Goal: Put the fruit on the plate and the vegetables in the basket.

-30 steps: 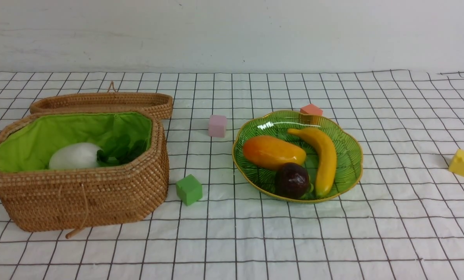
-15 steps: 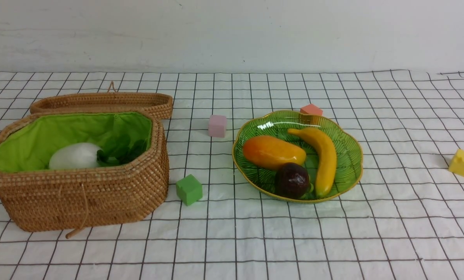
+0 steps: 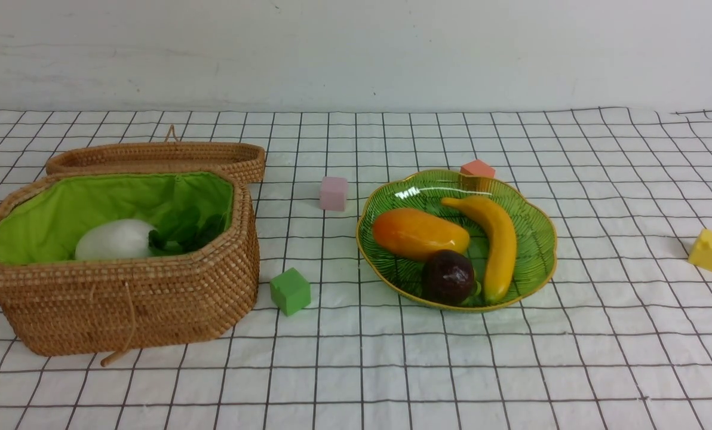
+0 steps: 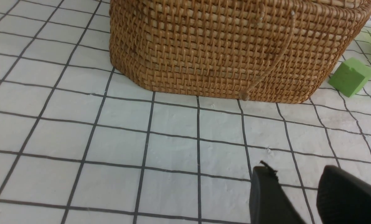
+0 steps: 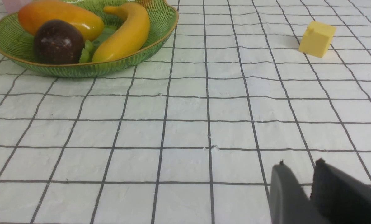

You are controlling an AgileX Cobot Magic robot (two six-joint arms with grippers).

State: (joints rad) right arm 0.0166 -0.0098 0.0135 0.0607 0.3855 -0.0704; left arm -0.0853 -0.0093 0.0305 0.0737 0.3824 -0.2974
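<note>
Holding nothing, our left gripper (image 4: 297, 189) hangs low over the gridded surface (image 3: 511, 370) with its jaws parted by a clear gap, just in front of the wicker basket (image 4: 223, 53). Our right gripper (image 5: 300, 183) also carries nothing; its jaws stand close together with only a thin slit between them, well short of the green glass plate (image 5: 120, 63).

On that plate lie the banana (image 3: 499, 239), the mango (image 3: 419, 234) and the dark maroon fruit (image 3: 448, 276). Inside the basket we see the white oval vegetable (image 3: 114, 240) and dark green leaves (image 3: 186, 233) beside it; the rest of its contents sit too deep to make out.

We judge the sorting finished, since only foam cubes remain loose, such as the green cube (image 3: 290, 291) and the yellow cube (image 3: 709, 249). Our next move calls only for keeping both arms clear.
</note>
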